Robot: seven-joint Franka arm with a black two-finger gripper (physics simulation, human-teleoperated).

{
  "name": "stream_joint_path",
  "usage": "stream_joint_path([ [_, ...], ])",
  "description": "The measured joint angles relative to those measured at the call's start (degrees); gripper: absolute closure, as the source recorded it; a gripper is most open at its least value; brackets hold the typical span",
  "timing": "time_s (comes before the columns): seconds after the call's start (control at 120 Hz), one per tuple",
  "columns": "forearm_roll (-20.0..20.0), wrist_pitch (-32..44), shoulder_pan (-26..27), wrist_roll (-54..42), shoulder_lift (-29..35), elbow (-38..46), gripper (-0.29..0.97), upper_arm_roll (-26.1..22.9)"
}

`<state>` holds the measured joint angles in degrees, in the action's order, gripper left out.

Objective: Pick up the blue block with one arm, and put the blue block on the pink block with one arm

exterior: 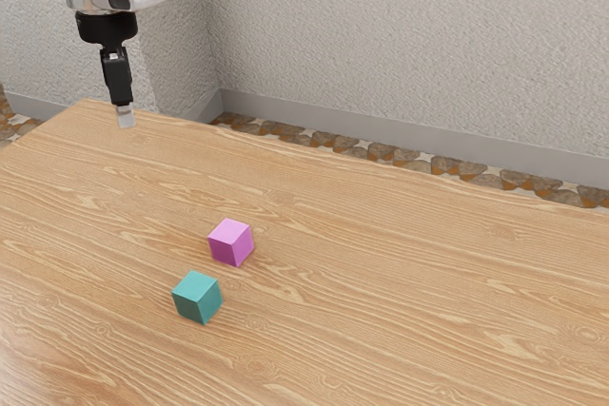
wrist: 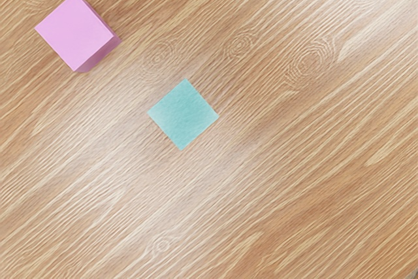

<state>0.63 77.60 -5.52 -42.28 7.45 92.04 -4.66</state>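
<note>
Whether my gripper [exterior: 125, 119] is open or closed I cannot tell: from the exterior camera it is seen edge-on, a dark stack ending in a pale tip. It holds nothing and hangs well above the wooden table [exterior: 428, 282], toward the exterior view's upper left. Going outward from it, the blue block [exterior: 197, 297], more teal than blue to my eye, sits on the table lower in that view and a little to the exterior view's right. The wrist camera looks almost straight down on the blue block [wrist: 183, 114], showing its top face and no sides, so I judge that my hand is nearly over it and the way to it is mostly down. As a cube it has no long axis, but it sits cornerwise to the wrist camera. I would probably need to turn the hand so the jaws meet two flat faces and not edges. The pink block [exterior: 231, 241] stands near it but apart, farther from the exterior camera.
</note>
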Motion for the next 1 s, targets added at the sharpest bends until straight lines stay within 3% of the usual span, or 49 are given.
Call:
stream_joint_path([
  [0.275,0.01,-0.01,-0.07,-0.31,-0.25,-0.47,0.0,-0.1],
  [0.367,1.21,-1.45,-0.2,-0.2,3.13,-10.46,0.0,-4.66],
  [0.442,1.41,-2.4,0.75,0.65,2.91,-12.39,0.0,-10.2],
  [0.508,1.62,-3.08,0.12,1.53,1.8,-12.28,0.0,-11.63],
  [0.558,1.91,-3.67,-4.06,2.09,1.79,-10.6,0.0,-11.83],
  [0.658,2.7,-4.25,-19.15,2.96,5.79,-1.63,0.0,-11.95],
  [0.733,3.39,-2.75,-25.09,3.51,11.42,8.3,0.0,-11.65],
  [0.775,2.41,-0.62,-30.8,3.79,16.48,18.03,0.0,-11.61],
  [0.842,-1.02,4.2,-40.05,4.3,26.98,33.66,0.0,-13.75],
  [0.892,-3.62,7.85,-45.03,5.05,34.02,40.18,0.0,-20.41],
  [0.933,-7.06,10.29,-47.38,5.95,36.94,43.15,0.0,-24.92],
  [1.0,-14.17,13.81,-50.03,7.24,38.73,48.21,0.0,-27.98],
])
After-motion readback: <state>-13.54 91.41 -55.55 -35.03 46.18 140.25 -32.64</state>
